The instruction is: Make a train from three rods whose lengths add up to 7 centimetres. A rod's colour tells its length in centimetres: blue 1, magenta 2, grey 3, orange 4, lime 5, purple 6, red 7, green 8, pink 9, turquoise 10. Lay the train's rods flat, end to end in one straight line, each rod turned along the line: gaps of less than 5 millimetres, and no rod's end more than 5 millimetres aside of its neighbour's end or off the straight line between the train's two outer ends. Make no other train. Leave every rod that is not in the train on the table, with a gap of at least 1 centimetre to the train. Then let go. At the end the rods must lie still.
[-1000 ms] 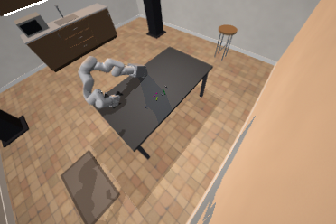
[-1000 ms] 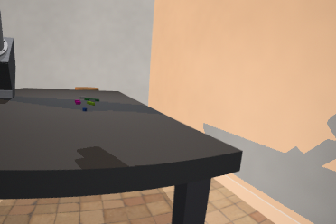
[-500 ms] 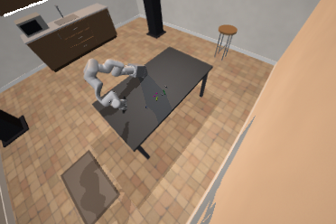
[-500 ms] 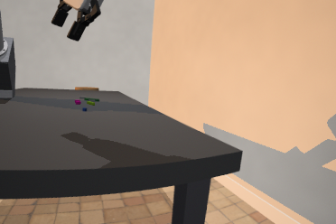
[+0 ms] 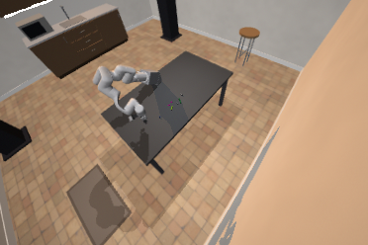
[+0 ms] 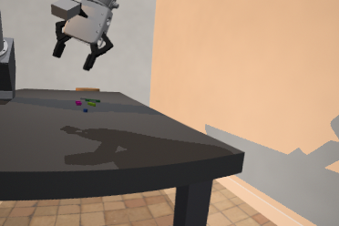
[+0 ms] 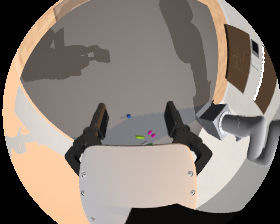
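A blue rod (image 5: 159, 118) (image 6: 85, 110) (image 7: 128, 116) lies apart from the others on the dark table (image 5: 198, 71) (image 6: 27, 137) (image 7: 135, 65). A lime rod (image 5: 171, 108) (image 6: 91, 104) (image 7: 140, 137) lies near two small magenta rods, one magenta rod (image 7: 150, 132) close beside the other magenta rod (image 7: 153, 135). A green rod (image 5: 180, 101) (image 7: 150, 144) is partly hidden by the gripper body in the wrist view. A thin greyish rod (image 7: 143, 142) lies beside it, its colour hard to tell. My gripper (image 5: 138, 120) (image 6: 72, 62) (image 7: 135, 109) is open and empty, high above the table.
A small pale thing (image 5: 181, 95) lies beyond the green rod, too small to identify. The arm's base (image 7: 214, 119) stands at the table's edge. A stool (image 5: 249, 33) and a second arm on a black pedestal (image 5: 168, 17) stand away from the table.
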### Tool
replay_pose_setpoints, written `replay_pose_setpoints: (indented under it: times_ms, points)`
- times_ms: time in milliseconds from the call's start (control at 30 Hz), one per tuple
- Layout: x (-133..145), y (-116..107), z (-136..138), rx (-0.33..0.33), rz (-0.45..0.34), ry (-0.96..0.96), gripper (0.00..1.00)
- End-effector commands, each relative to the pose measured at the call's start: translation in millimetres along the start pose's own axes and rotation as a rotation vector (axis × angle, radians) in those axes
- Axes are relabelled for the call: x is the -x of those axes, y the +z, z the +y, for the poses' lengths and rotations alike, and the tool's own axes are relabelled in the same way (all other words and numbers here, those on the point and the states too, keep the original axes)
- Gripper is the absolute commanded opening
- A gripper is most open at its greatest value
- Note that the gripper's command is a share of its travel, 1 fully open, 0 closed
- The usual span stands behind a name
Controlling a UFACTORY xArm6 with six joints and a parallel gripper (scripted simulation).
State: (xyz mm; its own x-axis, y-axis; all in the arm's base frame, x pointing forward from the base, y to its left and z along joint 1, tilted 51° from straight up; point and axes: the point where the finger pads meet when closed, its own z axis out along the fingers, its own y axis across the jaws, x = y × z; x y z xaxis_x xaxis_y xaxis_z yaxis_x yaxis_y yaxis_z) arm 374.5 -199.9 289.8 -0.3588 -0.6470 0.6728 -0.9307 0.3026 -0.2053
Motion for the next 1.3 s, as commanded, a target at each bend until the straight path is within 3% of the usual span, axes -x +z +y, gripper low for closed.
replay_pose_setpoints:
  times_ms: [0, 233, 267, 467, 967, 1267]
  points:
    - [15, 15, -8, -0.066, 0.041, -0.148, 1.00]
    - [37, 30, -10, -0.120, 0.078, -0.318, 1.00]
    - [50, 38, -10, -0.150, 0.095, -0.418, 1.00]
    - [77, 51, -6, -0.203, 0.122, -0.609, 1.00]
    - [152, 81, 26, -0.330, 0.149, -1.100, 1.00]
    - [155, 82, 28, -0.335, 0.149, -1.119, 1.00]
